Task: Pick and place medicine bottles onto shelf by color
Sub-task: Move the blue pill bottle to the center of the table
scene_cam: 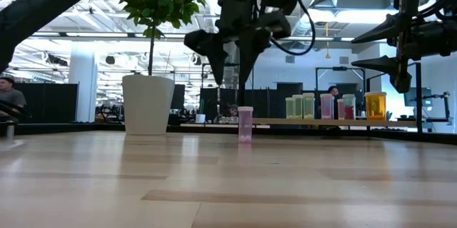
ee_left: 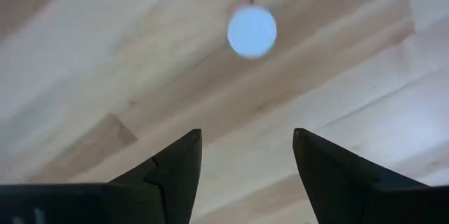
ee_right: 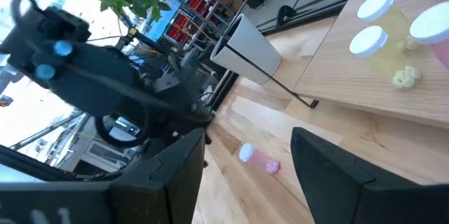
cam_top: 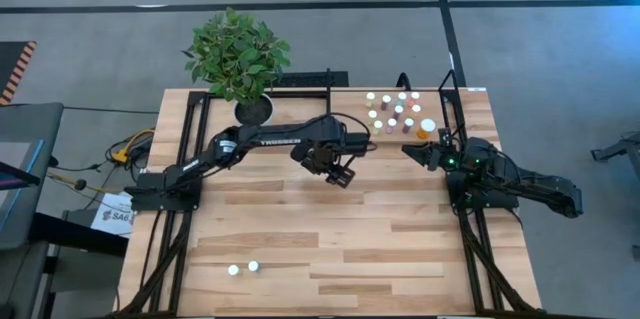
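A pink medicine bottle (scene_cam: 245, 124) with a white cap (ee_left: 252, 31) stands upright by its base on the tabletop, in the middle of the far half. Straight above it, clear of the cap, my left gripper (scene_cam: 228, 78) hangs open, pointing down. The shelf (cam_top: 440, 109) lies at the far right and carries several white-capped bottles (cam_top: 393, 111), with a larger orange one (cam_top: 427, 129) at its near end. Two more bottles (cam_top: 243, 268) stand near the table's front left. At the right, near the shelf's near end, my right gripper (cam_top: 425, 154) waits open and level.
A white pot (scene_cam: 148, 104) with a leafy plant (cam_top: 238, 54) stands at the far left of the table. Black frame bars (cam_top: 185, 159) run along both sides. The middle and near right of the tabletop (cam_top: 350, 249) are bare wood.
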You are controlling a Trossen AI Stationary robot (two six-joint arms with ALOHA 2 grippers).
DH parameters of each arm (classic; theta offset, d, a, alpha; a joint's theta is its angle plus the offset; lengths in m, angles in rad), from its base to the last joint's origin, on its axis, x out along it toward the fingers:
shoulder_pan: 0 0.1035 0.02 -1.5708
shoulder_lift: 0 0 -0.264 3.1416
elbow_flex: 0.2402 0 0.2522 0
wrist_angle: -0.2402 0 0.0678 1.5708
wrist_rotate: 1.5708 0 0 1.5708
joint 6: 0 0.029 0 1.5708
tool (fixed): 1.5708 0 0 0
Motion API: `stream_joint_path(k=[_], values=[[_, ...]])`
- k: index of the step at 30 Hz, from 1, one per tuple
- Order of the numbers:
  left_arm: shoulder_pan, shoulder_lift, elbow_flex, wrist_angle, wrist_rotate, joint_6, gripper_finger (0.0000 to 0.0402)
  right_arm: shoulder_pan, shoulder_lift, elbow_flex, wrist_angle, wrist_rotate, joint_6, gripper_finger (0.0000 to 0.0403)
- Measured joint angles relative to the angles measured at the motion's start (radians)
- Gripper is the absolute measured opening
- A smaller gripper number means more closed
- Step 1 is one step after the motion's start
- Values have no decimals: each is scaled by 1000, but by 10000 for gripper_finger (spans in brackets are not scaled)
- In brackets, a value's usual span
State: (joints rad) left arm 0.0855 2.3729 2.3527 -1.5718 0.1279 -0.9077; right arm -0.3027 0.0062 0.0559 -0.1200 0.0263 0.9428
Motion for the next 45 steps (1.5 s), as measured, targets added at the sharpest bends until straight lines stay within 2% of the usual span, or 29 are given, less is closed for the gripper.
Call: stream_joint_path(k=[10,15,21,29,35,40,45], values=[[-65,-67,-3,1,93,-129,180,0,0,0,0,0,0,234],[-134,-149,-63,2,80,-214,149,0,0,0,-1,0,0,234],[-244,-285,-289,0,13,-358,124,0,0,0,-1,0,0,234],[-363,-475,-606,10,30,-619,122,0,0,0,0,0,0,234],[-454,-640,-818,115,-142,-693,122,0,0,0,1,0,0,234],[-493,-778,-996,192,-131,-743,122,0,0,0,0,0,0,234],[-502,-828,-1143,354,-75,-746,122,0,0,0,0,0,0,234]])
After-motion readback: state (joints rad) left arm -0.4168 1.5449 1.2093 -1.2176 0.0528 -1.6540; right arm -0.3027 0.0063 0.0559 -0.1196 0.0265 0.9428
